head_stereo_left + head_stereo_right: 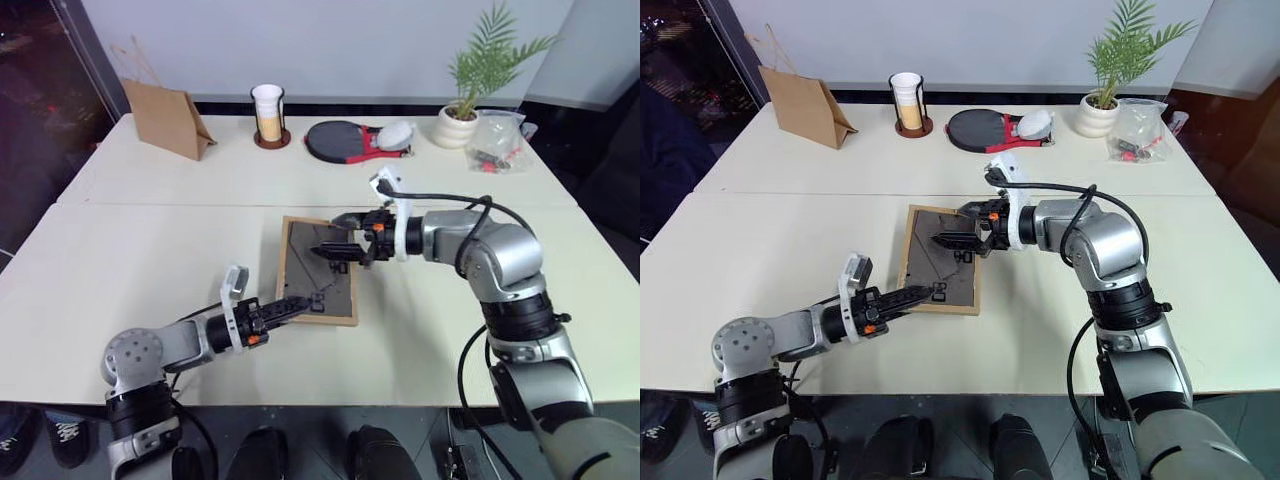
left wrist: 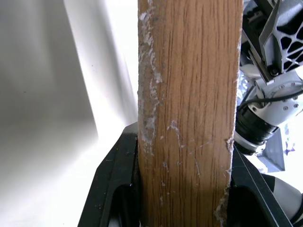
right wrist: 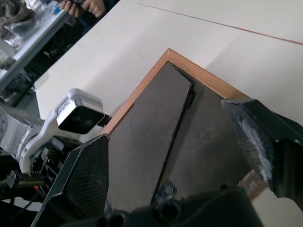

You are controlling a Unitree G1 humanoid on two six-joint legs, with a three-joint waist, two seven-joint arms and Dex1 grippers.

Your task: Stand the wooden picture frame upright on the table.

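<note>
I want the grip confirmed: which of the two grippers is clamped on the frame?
The left gripper, jaws pinching the wooden picture frame's near edge; the right gripper's jaws stand open.

Place: office-like room or lab.
Surface: large pale cream table (image 1: 150, 200) with a seam line, set against a plain white wall (image 1: 330, 40).
Far edge: brown paper bag (image 1: 165, 118), potted green palm in a white pot (image 1: 468, 100), clear plastic bag of small parts (image 1: 497, 142).
Side: dark glass partition (image 1: 40, 110).
</note>
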